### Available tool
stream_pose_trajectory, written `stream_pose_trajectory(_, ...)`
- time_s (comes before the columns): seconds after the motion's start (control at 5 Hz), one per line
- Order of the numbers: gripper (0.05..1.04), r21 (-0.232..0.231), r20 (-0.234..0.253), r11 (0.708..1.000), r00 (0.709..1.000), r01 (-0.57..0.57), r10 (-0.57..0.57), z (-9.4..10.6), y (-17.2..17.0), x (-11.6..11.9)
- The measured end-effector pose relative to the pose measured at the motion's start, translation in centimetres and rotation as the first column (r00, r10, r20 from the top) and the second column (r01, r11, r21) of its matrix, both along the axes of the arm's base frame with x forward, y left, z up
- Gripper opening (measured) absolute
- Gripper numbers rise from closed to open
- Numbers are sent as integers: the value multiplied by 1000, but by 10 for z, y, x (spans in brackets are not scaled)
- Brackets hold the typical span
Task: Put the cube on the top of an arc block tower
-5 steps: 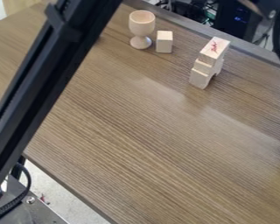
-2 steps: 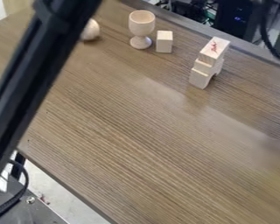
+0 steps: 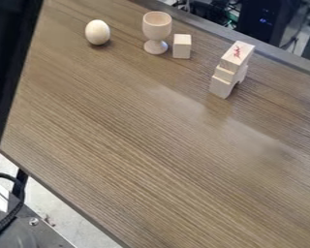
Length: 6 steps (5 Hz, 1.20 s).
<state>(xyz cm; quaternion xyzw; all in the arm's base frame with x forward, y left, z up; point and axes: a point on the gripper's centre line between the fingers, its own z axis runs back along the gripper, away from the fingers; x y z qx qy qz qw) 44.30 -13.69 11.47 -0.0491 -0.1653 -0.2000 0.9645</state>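
Wooden cube (image 3: pixel 181 47) sits near top middle by the cup (image 3: pixel 157 26), so you likely grab it next for the upper-right tower (image 3: pixel 227 74), but you can't tell how the gripper is set.

One camera, set high and close beside the arm (image 3: pixel 8 63), looks down at a slant across the table (image 3: pixel 151 145), facing the cup (image 3: pixel 157 25) and block tower (image 3: pixel 231 69).
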Motion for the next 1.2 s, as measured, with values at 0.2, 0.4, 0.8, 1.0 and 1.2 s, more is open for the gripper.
stream_pose_trajectory(0.2, 625, -13, 7, 998, 998, -59, 59, 5, 22, 5)
stream_pose_trajectory(0.4, 625, -13, -21, 991, 991, -130, 129, 0, 44, 4)
stream_pose_trajectory(0.8, 625, -7, -52, 973, 972, -230, 229, -7, 74, 4)
stream_pose_trajectory(1.0, 625, -15, -36, 962, 961, -273, 273, 0, 89, 5)
stream_pose_trajectory(1.2, 625, -21, -31, 955, 955, -295, 294, 3, 93, 4)
